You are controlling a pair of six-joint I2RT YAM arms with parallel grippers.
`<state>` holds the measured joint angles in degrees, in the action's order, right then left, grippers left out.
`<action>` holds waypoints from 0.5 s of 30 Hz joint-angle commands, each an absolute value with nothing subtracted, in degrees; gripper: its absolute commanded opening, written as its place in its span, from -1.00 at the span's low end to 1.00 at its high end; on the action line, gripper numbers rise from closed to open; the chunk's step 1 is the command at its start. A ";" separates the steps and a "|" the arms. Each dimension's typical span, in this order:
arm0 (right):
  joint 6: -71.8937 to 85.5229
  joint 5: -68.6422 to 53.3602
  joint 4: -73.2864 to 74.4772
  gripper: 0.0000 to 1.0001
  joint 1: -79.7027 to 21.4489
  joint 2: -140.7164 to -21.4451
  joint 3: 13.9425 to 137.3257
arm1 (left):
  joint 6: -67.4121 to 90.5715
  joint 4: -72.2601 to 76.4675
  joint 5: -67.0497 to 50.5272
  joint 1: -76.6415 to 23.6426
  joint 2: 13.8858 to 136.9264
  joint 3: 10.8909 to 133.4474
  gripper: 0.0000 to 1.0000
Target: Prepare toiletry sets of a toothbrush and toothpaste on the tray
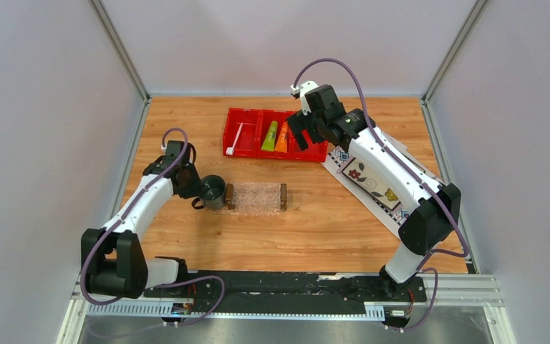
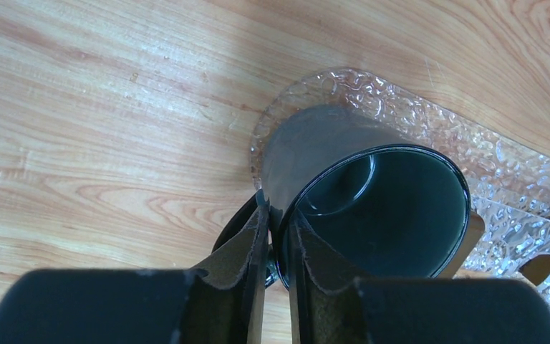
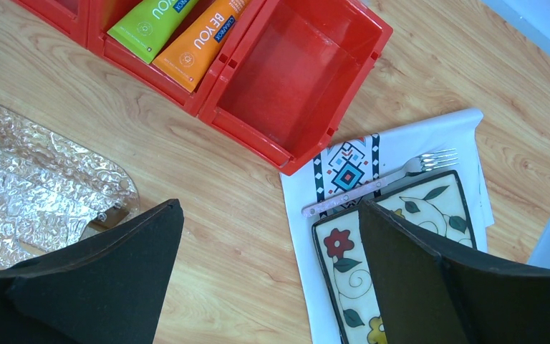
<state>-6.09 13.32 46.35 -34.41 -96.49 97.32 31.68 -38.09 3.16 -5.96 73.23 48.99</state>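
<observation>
Toothbrush (image 1: pixel 235 138), slim, all-white and straight-handled, lies in the 9 o'clock compartment of the red three-compartment plastic bin (image 1: pixel 276 155). The lime green toothpaste tube (image 1: pixel 269 136) and the orange toothpaste tube (image 1: pixel 282 137) lie side by side in the middle compartment. The 3 o'clock compartment holds nothing. No set item is on the tray yet.

The clear textured plastic tray with dark brown block handles (image 1: pixel 258 197) sits at 6 o'clock of the bin, apart from it. A dark grey-green mug (image 1: pixel 213 192) stands at the tray's 9 o'clock end. Whether it rests on that end or just beside it cannot be told. The left gripper (image 2: pixel 277 222) pinches the mug wall, one finger inside the rim and one outside, presumably to handle the mug clear of the loading area.

The right gripper (image 3: pixel 271 215) hovers over the bin's 3 o'clock end, jaws spread wide and holding nothing, a posture suited to picking an item.

At 3 o'clock of the tray lies a geometric-patterned white cloth (image 3: pixel 465 140) bearing a rectangular floral plate (image 3: pixel 340 279) and a metal fork (image 3: pixel 383 183), off the bin-to-tray path. The mug is the likeliest obstruction.
</observation>
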 commanded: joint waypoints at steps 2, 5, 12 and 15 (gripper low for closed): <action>-6.33 13.10 44.12 0.97 -34.28 -96.77 98.61 | 31.29 -36.21 2.46 -5.80 69.17 47.99 -0.51; -6.33 13.18 44.03 0.97 -34.28 -96.94 98.61 | 31.20 -36.12 2.37 -5.80 68.12 47.64 -0.48; -6.33 13.10 44.03 0.97 -34.28 -97.21 98.70 | 30.85 -36.47 2.72 -5.80 67.24 47.72 -0.45; -6.50 12.92 44.03 0.97 -34.28 -97.47 99.14 | 30.76 -36.83 3.16 -5.80 66.27 48.16 -0.40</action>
<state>-6.09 13.32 46.35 -34.41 -96.77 97.32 31.59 -37.45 2.87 -5.96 68.82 47.66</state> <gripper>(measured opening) 0.986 0.282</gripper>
